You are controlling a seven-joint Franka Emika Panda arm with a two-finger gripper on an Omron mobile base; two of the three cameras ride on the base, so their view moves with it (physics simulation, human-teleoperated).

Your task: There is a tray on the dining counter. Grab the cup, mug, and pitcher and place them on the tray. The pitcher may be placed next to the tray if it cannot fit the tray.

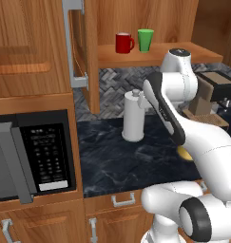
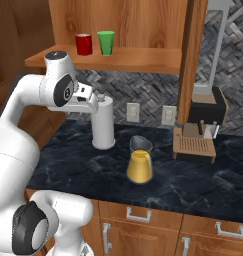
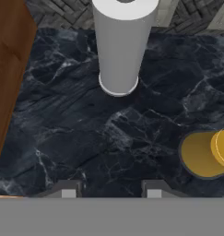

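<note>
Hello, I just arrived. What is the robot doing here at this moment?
The arm is raised over a black marble counter, and its gripper is open and holds nothing. The pitcher stands on this counter, to the right of a white paper-towel roll. The red mug and the green cup wait side by side on a wooden shelf above. Nothing has been picked up yet.

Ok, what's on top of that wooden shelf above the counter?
The shelf carries the red mug and the green cup, standing side by side. Their insides cannot be seen from here.
</note>
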